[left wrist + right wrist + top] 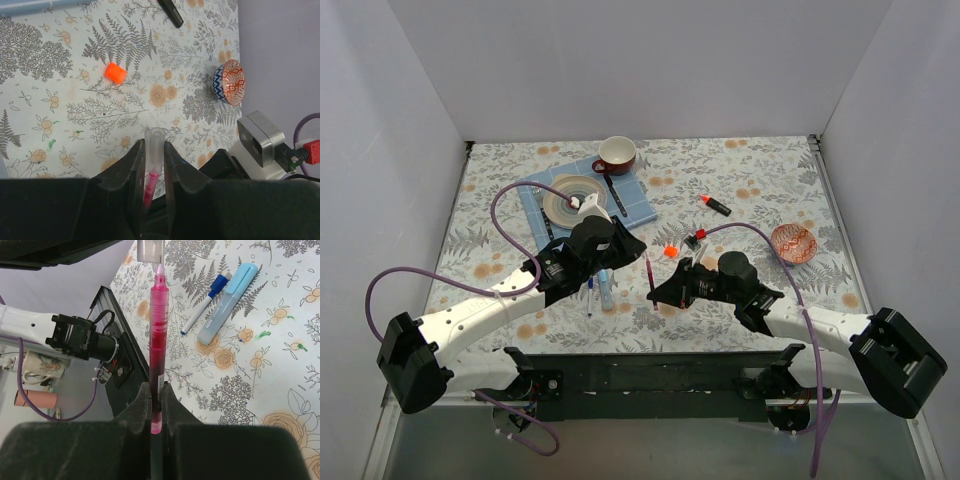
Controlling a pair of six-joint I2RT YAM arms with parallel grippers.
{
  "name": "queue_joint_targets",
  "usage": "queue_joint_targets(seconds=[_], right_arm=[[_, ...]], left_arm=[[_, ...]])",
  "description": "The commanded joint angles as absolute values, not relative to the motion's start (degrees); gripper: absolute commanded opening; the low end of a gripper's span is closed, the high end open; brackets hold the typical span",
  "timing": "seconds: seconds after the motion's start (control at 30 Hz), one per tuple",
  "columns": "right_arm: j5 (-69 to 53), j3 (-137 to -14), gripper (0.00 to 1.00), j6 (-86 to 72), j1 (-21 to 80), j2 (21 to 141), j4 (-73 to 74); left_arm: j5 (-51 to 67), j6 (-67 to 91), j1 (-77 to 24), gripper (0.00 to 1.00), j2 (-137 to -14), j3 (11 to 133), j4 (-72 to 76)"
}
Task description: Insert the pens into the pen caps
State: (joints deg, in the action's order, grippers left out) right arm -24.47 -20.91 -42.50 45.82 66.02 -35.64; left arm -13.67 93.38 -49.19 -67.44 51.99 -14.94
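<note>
My right gripper [156,387] is shut on the lower end of the thin maroon pen [157,335] and holds it above the table. My left gripper [154,146] is shut on a clear plastic cap [154,142]. The pen's tip sits at the cap's mouth, just inside it. In the top view the two grippers meet at mid-table, left gripper [634,246], right gripper [658,292], with the pen [650,272] between them. The bright orange cap [116,73] lies loose on the cloth. The black orange-tipped highlighter [715,205] lies further back.
The white-and-blue pen [205,300] and the light-blue marker [227,302] lie side by side under the left arm, both seemingly capped. A patterned bowl [793,242] stands at the right. A cup [616,153], a plate [572,195] and dark cutlery [612,192] sit on a blue mat at the back.
</note>
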Motion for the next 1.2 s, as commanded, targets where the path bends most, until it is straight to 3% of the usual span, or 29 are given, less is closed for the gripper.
queue_joint_targets(seconds=[0.0,1.17], right_arm=[[-26.4,-22.7,0.01,-43.1,45.8,66.7,-39.7],[-27.1,-22.4,0.01,-45.2,45.8,67.4,-42.0]], left_arm=[[-14.1,92.7,-49.0,0.0,-65.7,51.8,-14.4],[-14.7,91.8,-49.0,0.0,-65.6,49.6,-13.7]])
